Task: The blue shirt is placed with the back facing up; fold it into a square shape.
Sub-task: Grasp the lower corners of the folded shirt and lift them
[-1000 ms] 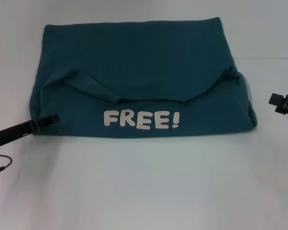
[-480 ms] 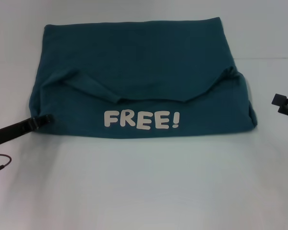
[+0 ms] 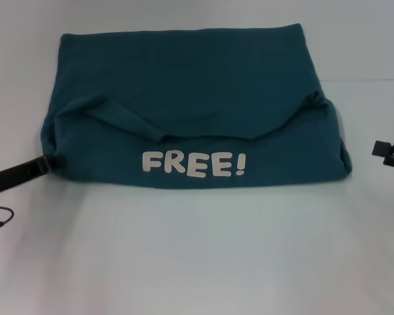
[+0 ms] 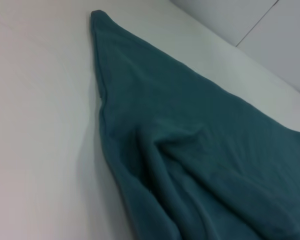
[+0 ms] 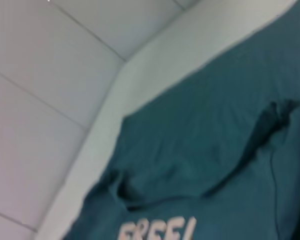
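Note:
The blue shirt (image 3: 190,98) lies on the white table, its near part folded up so the white "FREE!" lettering (image 3: 193,164) faces up along the near edge. Two sleeve flaps lie folded inward above the lettering. My left gripper (image 3: 54,159) is low at the shirt's near left corner, at its edge. My right gripper (image 3: 379,148) is off the shirt's right side, apart from it. The left wrist view shows a rumpled shirt edge (image 4: 190,150). The right wrist view shows the shirt (image 5: 200,150) and part of the lettering (image 5: 157,231).
The white table (image 3: 197,249) stretches bare in front of the shirt. A thin cable (image 3: 0,220) hangs by my left arm at the left edge. A pale tiled wall (image 5: 45,75) stands behind the table.
My left gripper has nearly closed at the shirt's near left edge. My right gripper has moved slightly right and down. The shirt's near left corner has been drawn in slightly.

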{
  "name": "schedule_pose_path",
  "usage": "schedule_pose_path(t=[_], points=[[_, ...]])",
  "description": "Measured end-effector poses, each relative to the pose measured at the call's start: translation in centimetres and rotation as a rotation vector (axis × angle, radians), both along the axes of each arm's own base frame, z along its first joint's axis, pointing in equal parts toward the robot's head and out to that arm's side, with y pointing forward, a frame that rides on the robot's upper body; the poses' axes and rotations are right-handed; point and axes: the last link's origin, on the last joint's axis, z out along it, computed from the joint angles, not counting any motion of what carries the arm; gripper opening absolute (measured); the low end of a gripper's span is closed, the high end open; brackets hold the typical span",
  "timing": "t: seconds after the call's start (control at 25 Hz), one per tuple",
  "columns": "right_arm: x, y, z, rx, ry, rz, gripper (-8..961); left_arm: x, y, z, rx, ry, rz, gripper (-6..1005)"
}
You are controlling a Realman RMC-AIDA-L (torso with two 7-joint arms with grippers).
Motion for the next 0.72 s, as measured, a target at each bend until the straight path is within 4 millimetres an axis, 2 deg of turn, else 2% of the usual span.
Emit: schedule_pose_path(t=[0.08,0.44,0.72], points=[[-0.2,0.5,0.2,-0.042,-0.037,-0.007,718,0.3,0.3,0.4,0.001,-0.013,-0.001,34],[-1.5,4.6,1.8,-0.133,-0.231,-0.112,718,2.2,2.3,2.0,0.010,-0.060,-0.021,35],[-3.2,7.0,0.2,-0.197,-0.356,-0.153,719,3.2,3.1,2.2,0.013,-0.064,-0.042,36]])
